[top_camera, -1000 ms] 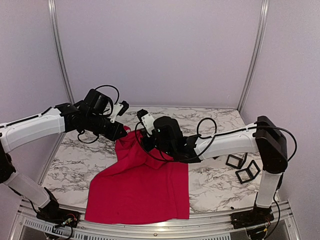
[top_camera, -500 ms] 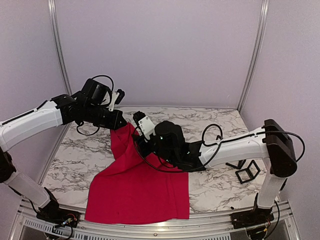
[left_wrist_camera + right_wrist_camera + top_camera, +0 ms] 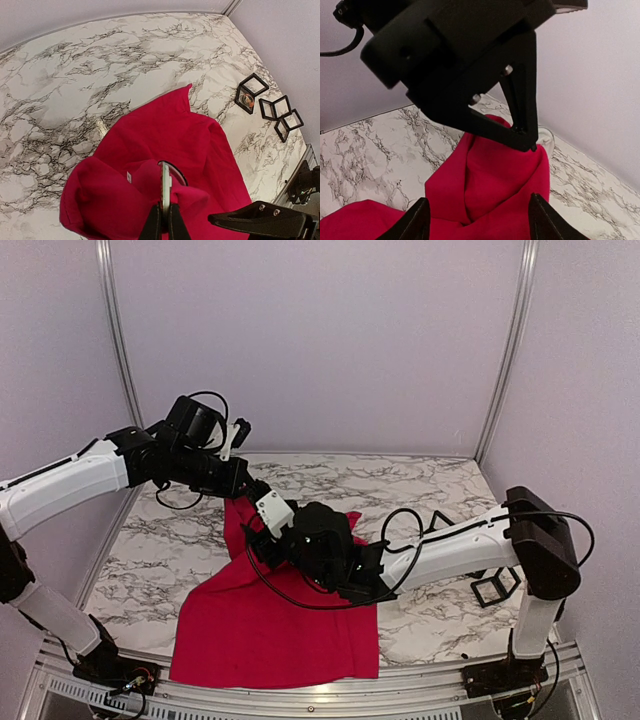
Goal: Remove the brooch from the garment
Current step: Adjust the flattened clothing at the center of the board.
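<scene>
Garment (image 3: 280, 620) still clamped in L hand (image 3: 162, 220); R hand (image 3: 479, 220) shifted left, now apart.

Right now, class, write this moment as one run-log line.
left gripper: shut on red T-shirt, fold held above table | right gripper: open, facing the raised fold
</scene>
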Controlling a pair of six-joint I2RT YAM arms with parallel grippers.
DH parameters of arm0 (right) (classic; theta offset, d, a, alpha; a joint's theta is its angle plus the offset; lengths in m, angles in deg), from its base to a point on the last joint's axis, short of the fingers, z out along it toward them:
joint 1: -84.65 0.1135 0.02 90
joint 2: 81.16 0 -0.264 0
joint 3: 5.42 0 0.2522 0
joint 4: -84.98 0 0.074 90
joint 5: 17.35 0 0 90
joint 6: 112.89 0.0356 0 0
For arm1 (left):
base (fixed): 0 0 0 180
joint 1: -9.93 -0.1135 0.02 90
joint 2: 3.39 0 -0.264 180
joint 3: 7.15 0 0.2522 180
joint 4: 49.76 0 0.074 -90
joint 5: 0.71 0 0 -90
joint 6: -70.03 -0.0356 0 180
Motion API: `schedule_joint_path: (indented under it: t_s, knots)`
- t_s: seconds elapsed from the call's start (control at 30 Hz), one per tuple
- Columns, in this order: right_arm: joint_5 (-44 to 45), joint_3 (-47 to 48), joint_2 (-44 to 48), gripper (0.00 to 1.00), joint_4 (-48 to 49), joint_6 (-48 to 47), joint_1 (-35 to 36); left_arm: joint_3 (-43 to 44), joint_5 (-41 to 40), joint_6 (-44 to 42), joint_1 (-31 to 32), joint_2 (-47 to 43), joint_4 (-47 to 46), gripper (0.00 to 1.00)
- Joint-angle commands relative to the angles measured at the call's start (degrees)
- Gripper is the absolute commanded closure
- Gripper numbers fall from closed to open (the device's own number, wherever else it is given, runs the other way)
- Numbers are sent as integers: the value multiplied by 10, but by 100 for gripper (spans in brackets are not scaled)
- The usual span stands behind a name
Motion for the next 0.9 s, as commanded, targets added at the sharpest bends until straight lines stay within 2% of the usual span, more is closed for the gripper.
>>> schedule_joint_path:
  t_s: [0.0, 0.3, 0.37, 0.43, 0.5, 0.63, 0.7, 0.83, 0.87]
  knots:
    - [45, 48, -59, 32, 19, 8, -1, 23, 11, 21, 2, 2, 8, 100]
    - [120, 110, -144, 11, 51, 15, 0, 28, 18, 40, 4, 5, 4, 100]
    - [133, 121, -160, 11, 58, 10, 0, 28, 19, 44, 4, 3, 2, 100]
    - [141, 134, -171, 14, 58, 7, -2, 24, 19, 49, 4, 2, -1, 100]
    - [142, 143, -178, 24, 54, 12, -6, 22, 20, 52, 4, -1, -5, 100]
    - [135, 141, -169, 63, 44, 20, -14, 19, 5, 53, 4, -6, -1, 100]
    - [121, 123, -154, 79, 50, 16, -15, 20, -9, 43, 4, -5, 8, 100]
    - [80, 74, -116, 100, 63, 11, -17, 26, -35, 21, 3, -4, 22, 100]
    - [71, 64, -109, 100, 63, 13, -17, 29, -43, 14, 2, -4, 26, 100]
